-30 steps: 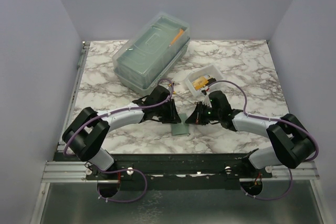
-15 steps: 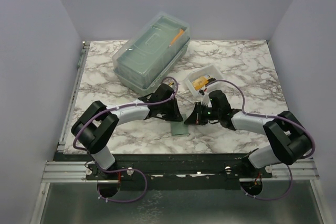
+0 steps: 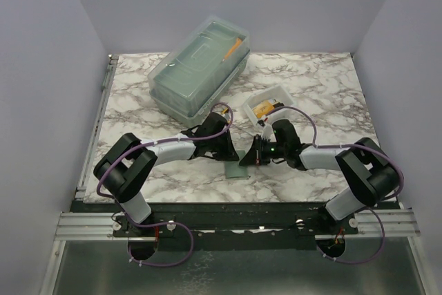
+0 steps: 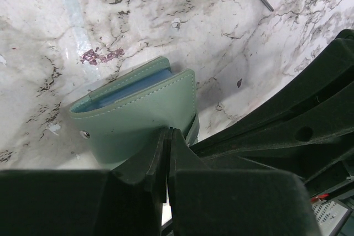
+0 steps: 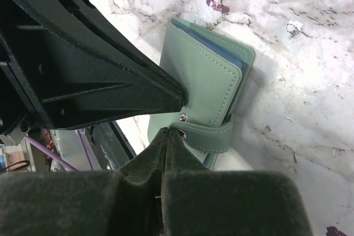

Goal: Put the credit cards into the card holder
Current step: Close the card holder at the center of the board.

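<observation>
Setting, top view: one marble-patterned counter [image 3: 138,101], enclosed by lilac walls.
Containers: one translucent lidded box [image 3: 197,67] at the back left; one white tray [image 3: 280,92] right of centre, its contents too small to tell.
Card holder: one [image 3: 237,168], green, lay near the front edge between two arms.
Left wrist view: the left end effector [image 4: 168,136] had its fingers pressed nearly together on the folded card holder's cover edge; one blue layer showed inside.
Right wrist view: the right end effector [image 5: 167,134] had its fingers together, tips at the one strap [image 5: 213,136]; whether they pinched it, I cannot tell. Two snap studs showed.
</observation>
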Robot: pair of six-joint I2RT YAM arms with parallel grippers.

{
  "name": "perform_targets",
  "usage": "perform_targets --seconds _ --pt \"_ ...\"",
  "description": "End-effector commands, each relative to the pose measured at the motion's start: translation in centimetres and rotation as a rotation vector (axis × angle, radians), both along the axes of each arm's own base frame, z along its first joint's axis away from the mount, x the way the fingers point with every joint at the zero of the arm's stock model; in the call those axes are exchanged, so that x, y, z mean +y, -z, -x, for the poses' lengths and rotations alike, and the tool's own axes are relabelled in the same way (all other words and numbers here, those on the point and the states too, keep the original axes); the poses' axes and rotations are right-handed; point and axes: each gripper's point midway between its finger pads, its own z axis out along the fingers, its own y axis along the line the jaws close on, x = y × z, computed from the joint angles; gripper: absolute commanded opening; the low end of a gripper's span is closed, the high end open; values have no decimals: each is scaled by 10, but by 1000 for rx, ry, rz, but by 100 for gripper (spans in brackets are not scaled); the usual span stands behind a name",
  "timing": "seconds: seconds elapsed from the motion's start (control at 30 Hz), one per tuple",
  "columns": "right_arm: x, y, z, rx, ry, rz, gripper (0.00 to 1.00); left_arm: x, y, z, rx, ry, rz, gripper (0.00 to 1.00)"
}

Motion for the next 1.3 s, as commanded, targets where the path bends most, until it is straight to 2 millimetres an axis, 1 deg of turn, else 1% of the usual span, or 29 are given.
perform_targets --seconds 0.0,0.2,0.27,0.37,0.47,0.57,0.77,0.8,0.87,0.9,0.93,0.97,1.0,1.03,1.1,1.2,1.27 --pt "5 -3 -4 -10 -12 -38 0 18 27 11 36 -17 -89 5" --pt "4 -4 -9 -33 -5 -10 0 20 28 13 37 -17 -93 4" --pt "0 -5 -14 -41 16 35 0 19 28 13 38 -14 -93 4" --pt "-6 -14 -18 -65 36 69 0 19 28 13 37 -14 -91 3" --pt "-2 -21 -21 -68 25 69 0 18 27 12 37 -13 -87 3" --pt "3 -24 -19 -50 10 29 0 17 26 12 33 -10 -84 3" --pt "5 -25 -12 -22 -15 7 0 18 25 12 29 -12 -85 3" --pt "4 -23 -11 -13 -17 17 0 18 24 12 28 -11 -84 3" --pt "-4 -20 -15 -18 30 76 1 17 24 11 26 -9 -83 3" --pt "-11 -19 -17 -24 57 125 2 17 23 11 24 -9 -82 3" --pt "-16 -21 -18 -35 77 175 8 17 22 11 24 -6 -82 3" --pt "-22 -23 -18 -46 99 224 18 17 21 11 22 -6 -80 3" --pt "-23 -29 -20 -65 116 259 25 17 21 12 23 -6 -80 3" --pt "-24 -33 -19 -72 125 286 32 17 21 12 24 -5 -80 3" --pt "-27 -31 -17 -68 151 363 42 17 22 12 24 -4 -80 3" --pt "-31 -20 -17 -39 170 452 49 16 21 11 23 -3 -79 2" --pt "-30 -20 -18 -47 182 479 51 16 21 11 22 -1 -79 2"
